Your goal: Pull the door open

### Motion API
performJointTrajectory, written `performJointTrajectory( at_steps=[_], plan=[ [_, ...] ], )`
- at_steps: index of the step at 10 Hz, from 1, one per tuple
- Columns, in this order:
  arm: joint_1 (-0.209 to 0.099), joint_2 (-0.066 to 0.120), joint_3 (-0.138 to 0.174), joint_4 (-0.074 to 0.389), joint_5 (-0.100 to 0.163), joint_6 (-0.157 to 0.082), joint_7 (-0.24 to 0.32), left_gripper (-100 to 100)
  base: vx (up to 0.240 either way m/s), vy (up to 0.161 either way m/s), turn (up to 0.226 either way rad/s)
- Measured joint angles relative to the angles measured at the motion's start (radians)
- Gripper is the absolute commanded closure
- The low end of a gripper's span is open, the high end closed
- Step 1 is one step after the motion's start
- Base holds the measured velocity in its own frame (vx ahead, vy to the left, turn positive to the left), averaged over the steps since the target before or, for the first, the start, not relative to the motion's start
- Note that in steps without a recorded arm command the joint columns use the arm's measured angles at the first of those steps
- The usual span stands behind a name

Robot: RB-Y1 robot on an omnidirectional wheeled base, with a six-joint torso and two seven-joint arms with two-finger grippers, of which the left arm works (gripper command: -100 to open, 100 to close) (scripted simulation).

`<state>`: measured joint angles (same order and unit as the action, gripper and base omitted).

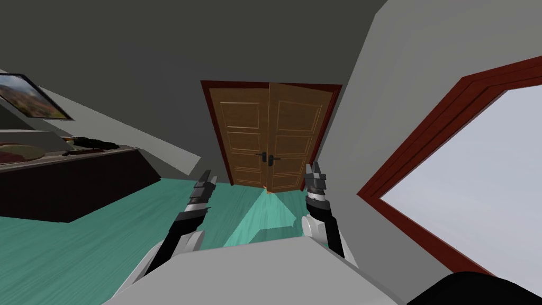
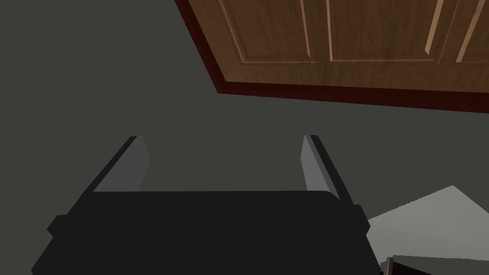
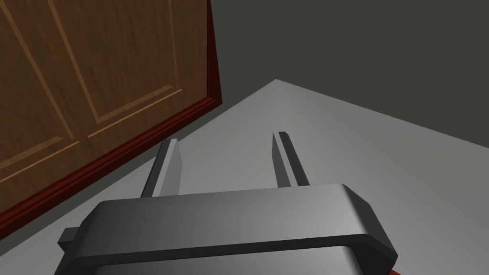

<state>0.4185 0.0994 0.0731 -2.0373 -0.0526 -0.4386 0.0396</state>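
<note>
Brown door is standing ahead in the head view, well apart from left gripper and right gripper; probably swinging heavy and rigid, best taken by its dark handles. Left wrist view is showing fingers spread and empty; right wrist view likewise

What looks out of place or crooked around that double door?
The right leaf seems slightly out of line with the left leaf: its top edge hides the dark red frame there, and a small orange sliver shows at the foot where they meet.
</note>
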Motion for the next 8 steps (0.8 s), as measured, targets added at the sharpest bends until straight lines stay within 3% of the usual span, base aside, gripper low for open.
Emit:
performJointTrajectory(
  at_steps=[1,8],
  plan=[
    [-0.013,0.006,0.001,0.033,0.004,-0.003,0.004,-100,0.145,-0.031,-0.064],
    [-0.085,0.044,0.005,0.171,0.028,0.037,0.032,-100,0.120,-0.030,-0.050]
  ],
)
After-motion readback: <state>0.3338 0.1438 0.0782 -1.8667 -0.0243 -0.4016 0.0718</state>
